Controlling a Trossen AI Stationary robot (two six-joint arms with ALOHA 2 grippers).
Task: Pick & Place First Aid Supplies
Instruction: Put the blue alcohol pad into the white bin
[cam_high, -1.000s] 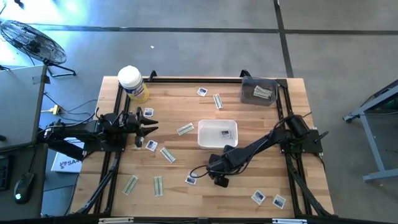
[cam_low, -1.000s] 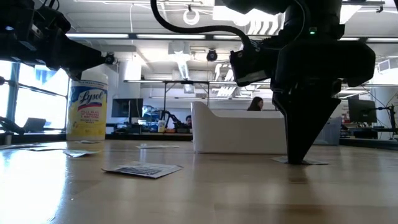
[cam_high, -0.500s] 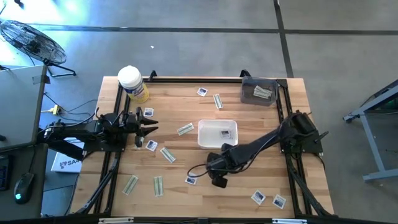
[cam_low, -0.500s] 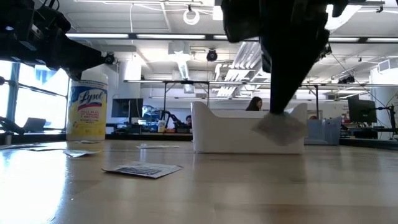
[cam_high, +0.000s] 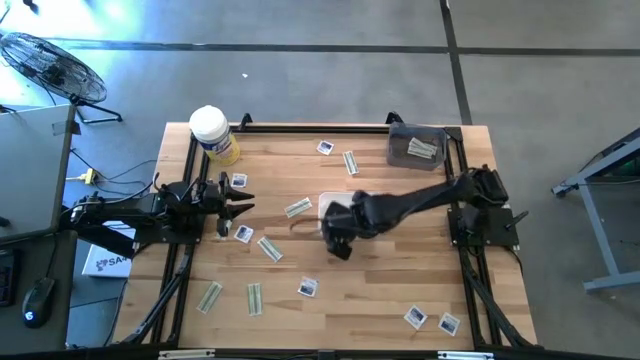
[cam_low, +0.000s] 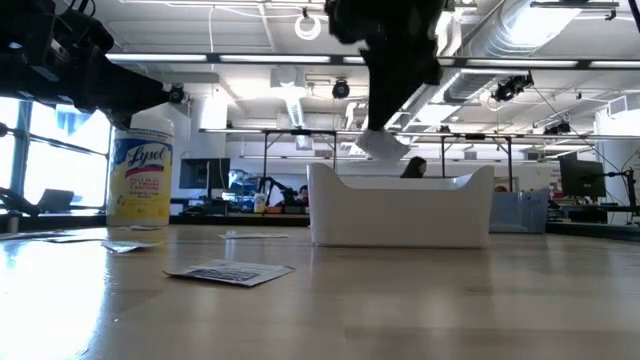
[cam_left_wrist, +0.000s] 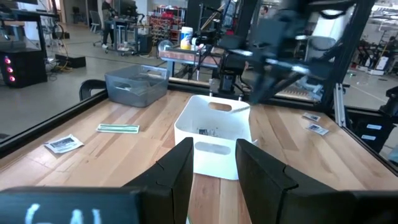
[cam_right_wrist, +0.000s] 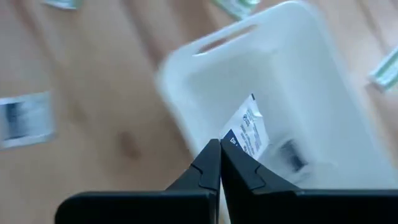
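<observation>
The right gripper (cam_right_wrist: 219, 163) is pinching a square white packet (cam_right_wrist: 247, 134) between closed fingers, hanging over the near rim of the white tray (cam_right_wrist: 298, 74), where another packet (cam_left_wrist: 208, 131) is lying. The left gripper (cam_left_wrist: 210, 163) is waiting at the table's left edge, fingers parted, holding nothing. More packets (cam_high: 307, 288) are lying scattered on the table (cam_high: 400, 290).

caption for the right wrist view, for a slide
Right gripper shut on a white square packet, carrying it above the white tray that already holds another packet.
</observation>
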